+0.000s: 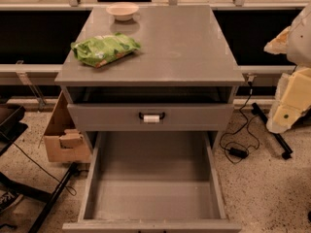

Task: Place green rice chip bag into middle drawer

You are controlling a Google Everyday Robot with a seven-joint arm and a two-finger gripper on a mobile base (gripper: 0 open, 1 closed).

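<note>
1. The green rice chip bag (pixel 104 49) lies flat on the left side of the grey cabinet top (pixel 189 47), near the left edge, with its long axis running slightly uphill to the right.
2. A small beige bowl (pixel 122 10) stands behind the bag at the back of the same top, apart from it.
3. Under the top there is a dark open gap, then a closed grey drawer front (pixel 199 116) with a black handle (pixel 151 114) and a white tag (pixel 151 119).
4. Below that, the middle drawer (pixel 153 188) is pulled far out toward the camera, and its flat grey floor and thin side walls are in plain view.
5. The gripper (pixel 287 103) sits at the right edge of the view, beside the cabinet and well apart from both bag and drawer. It touches nothing, and it is open.
6. A cardboard box (pixel 63 137) rests on the speckled floor (pixel 262 193) left of the cabinet.
7. A black cable with a power adapter (pixel 238 152) lies on the right.
</note>
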